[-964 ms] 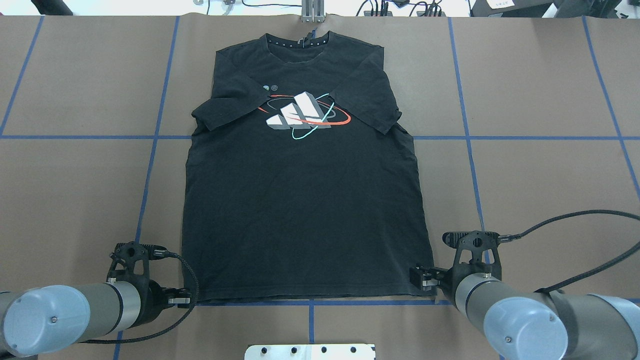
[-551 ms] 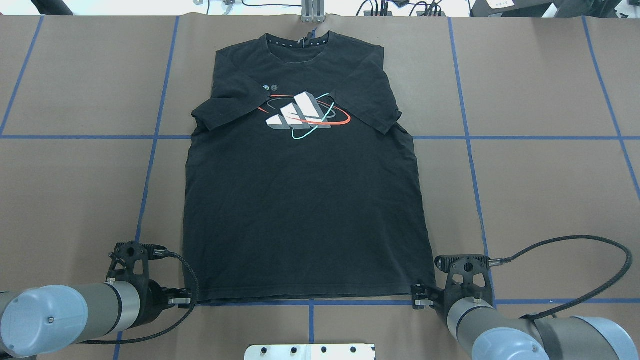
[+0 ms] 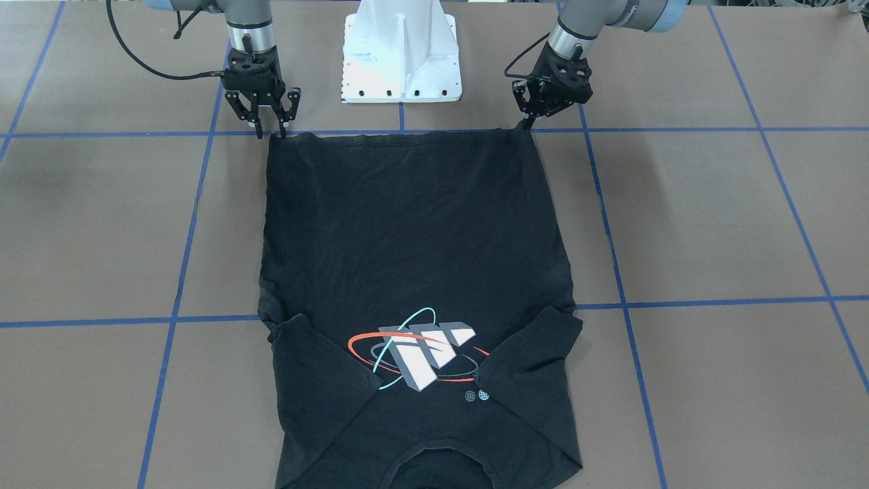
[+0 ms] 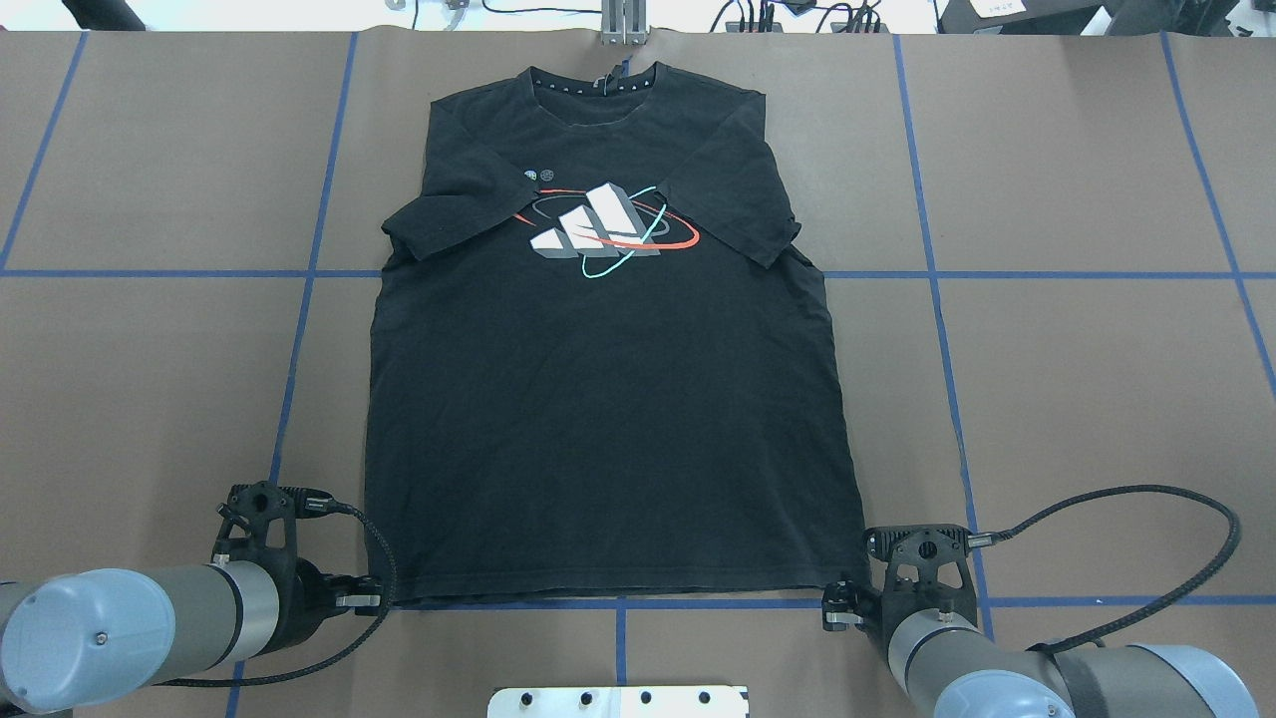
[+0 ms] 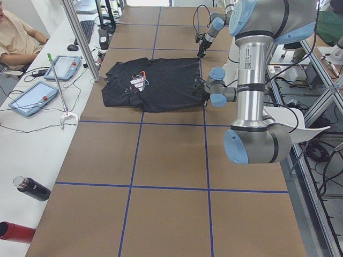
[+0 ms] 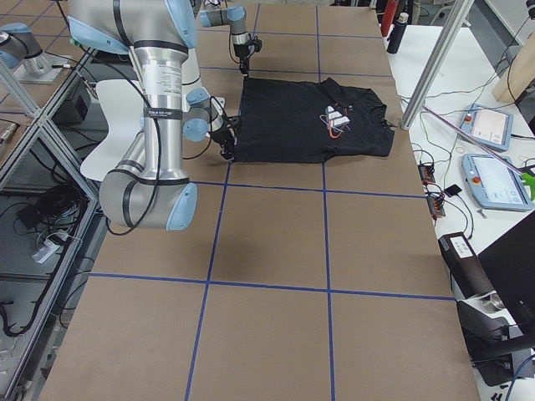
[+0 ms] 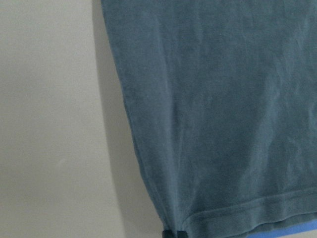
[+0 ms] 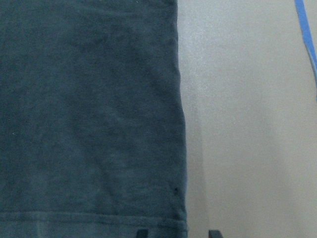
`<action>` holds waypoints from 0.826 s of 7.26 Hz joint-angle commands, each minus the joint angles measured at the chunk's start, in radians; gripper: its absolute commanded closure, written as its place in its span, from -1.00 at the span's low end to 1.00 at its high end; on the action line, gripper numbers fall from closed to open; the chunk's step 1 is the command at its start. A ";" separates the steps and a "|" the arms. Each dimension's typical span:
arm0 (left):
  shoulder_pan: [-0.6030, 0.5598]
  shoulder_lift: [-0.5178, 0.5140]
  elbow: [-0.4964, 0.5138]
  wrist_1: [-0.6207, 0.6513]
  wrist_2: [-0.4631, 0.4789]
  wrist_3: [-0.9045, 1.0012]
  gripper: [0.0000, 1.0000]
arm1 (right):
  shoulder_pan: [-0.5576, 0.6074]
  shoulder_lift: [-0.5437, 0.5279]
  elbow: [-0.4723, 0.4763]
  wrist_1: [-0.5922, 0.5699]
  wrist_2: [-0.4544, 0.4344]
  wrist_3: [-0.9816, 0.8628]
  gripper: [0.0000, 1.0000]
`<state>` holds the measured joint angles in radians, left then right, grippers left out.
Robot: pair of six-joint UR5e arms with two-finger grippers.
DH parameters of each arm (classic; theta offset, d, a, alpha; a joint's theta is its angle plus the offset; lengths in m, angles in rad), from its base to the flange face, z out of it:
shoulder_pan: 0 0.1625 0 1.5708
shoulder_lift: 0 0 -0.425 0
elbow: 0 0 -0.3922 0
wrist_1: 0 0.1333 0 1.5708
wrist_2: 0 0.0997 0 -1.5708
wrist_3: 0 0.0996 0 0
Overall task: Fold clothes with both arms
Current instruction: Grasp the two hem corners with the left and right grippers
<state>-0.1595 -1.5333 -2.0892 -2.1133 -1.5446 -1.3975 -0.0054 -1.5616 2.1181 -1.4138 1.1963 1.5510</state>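
Two arms work at one table (image 4: 1097,379), seen here from overhead. At the left, the left arm (image 4: 150,623) lies low, and its pincer (image 4: 382,602) is at the near left hem corner of the T-shirt (image 4: 608,419). Its fingers are drawn together to a point and pinch that corner. The wrist view shows a single dark tip at the hem's end.

In the middle, the one black T-shirt lies flat and front up, with the collar far from the robot and the hem along a blue tape line (image 4: 698,602). Its two sleeves are folded inward over the chest, one on each side of the single print (image 4: 608,231).

At the right, the right arm (image 4: 997,678) sets its pincer (image 3: 270,129) at the near right hem corner. The fingers are spread apart and hold nothing. In the wrist view one tip is over the cloth and the other over bare table.
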 commanded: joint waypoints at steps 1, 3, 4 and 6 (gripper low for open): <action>0.000 -0.001 0.000 -0.001 0.000 0.000 1.00 | -0.001 0.002 -0.007 -0.001 0.002 -0.002 0.18; 0.000 -0.001 0.000 -0.001 0.000 0.000 1.00 | -0.001 0.003 -0.007 -0.001 0.002 -0.002 0.80; 0.000 -0.002 0.000 -0.001 0.000 0.000 1.00 | -0.001 0.003 -0.007 0.001 0.000 0.000 1.00; 0.000 -0.002 -0.006 -0.001 0.000 0.000 1.00 | 0.001 0.002 -0.006 0.001 -0.003 0.000 1.00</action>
<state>-0.1595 -1.5347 -2.0933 -2.1138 -1.5447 -1.3975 -0.0060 -1.5593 2.1110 -1.4137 1.1947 1.5507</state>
